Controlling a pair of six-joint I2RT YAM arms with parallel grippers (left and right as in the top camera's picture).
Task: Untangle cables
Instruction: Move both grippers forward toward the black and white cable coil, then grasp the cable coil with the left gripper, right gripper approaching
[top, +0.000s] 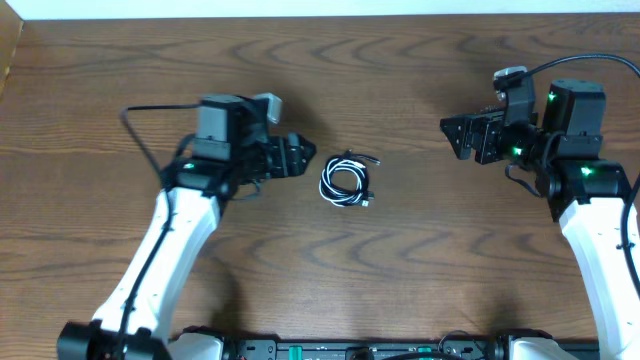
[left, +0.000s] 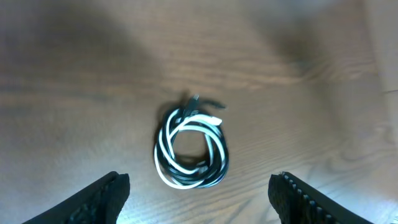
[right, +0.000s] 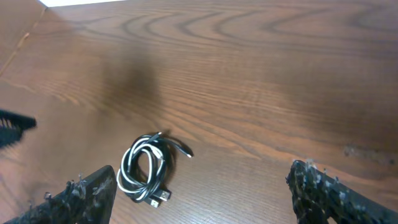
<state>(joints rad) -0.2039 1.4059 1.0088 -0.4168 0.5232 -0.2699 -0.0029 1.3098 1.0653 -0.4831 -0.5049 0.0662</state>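
Black and white cables (top: 347, 181) lie coiled on the desk (top: 350, 70) between left fingers (top: 303, 157) and right fingers (top: 450, 138), both wide open, empty. Pinching the whole coil could tighten the tangle.

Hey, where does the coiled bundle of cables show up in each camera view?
Overhead: cable bundle at picture centre.
Left wrist: middle of frame.
Right wrist: lower left.
Shared landmark: the black plug tail sticking out of the coil.
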